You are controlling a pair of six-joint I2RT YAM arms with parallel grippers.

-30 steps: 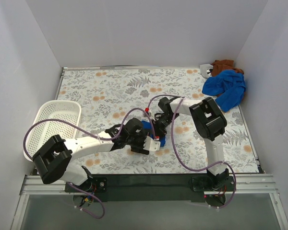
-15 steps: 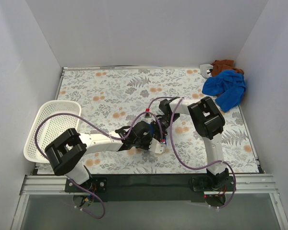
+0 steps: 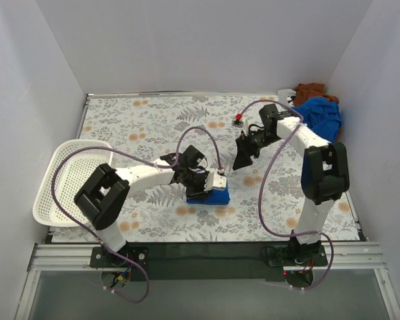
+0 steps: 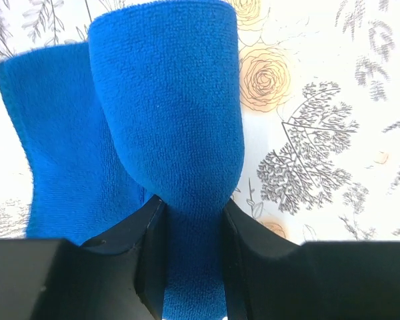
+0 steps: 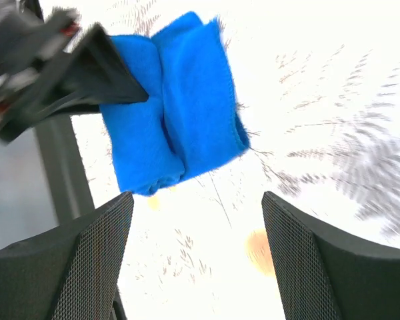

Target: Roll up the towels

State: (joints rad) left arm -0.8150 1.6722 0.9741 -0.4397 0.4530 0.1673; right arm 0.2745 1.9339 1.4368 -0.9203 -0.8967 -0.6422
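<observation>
Partly rolled towel [image 3: 209, 195] lies near the front centre of the table [image 3: 153, 127], left gripper [image 4: 190, 227] pinched on its fold. The roll appears incomplete, and tightness is unclear. Right gripper [image 5: 193, 207] hangs agape, empty. Next move: release the roll, then keep working on the same towel.

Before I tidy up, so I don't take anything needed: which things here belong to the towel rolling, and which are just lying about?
In the job:
- bundled towel, pinched in the left claw
- blue towel heap at the far right
- right claw, open

Lying about:
- white basket at the left edge
- brown cloth behind the heap
</observation>
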